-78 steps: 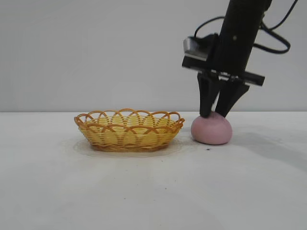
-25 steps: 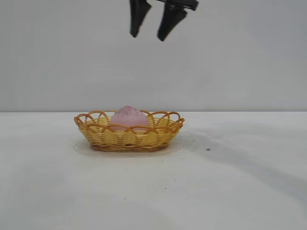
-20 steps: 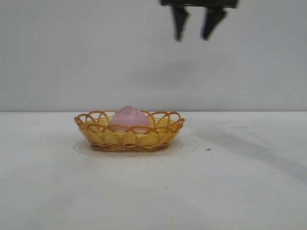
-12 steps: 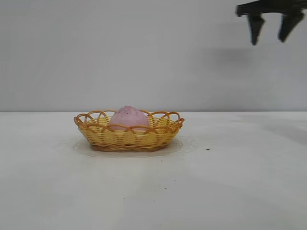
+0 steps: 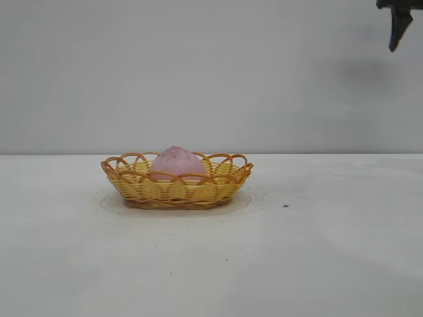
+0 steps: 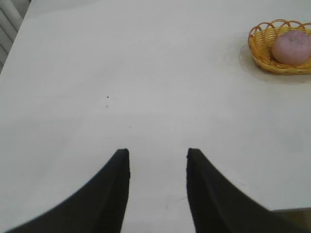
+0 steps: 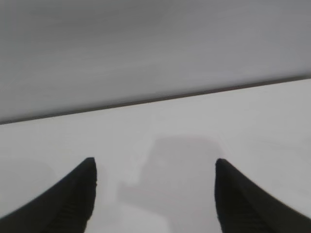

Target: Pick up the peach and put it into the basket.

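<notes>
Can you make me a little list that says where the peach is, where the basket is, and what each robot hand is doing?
peach: peach sits inside the basket, its top poking above the rim
basket: basket stands on the white table
right gripper: right gripper is open and empty, high up at the exterior view's top right corner, far from the basket
left gripper: left gripper is open and empty, over bare table, away from the basket
job: peach is in the basket
</notes>
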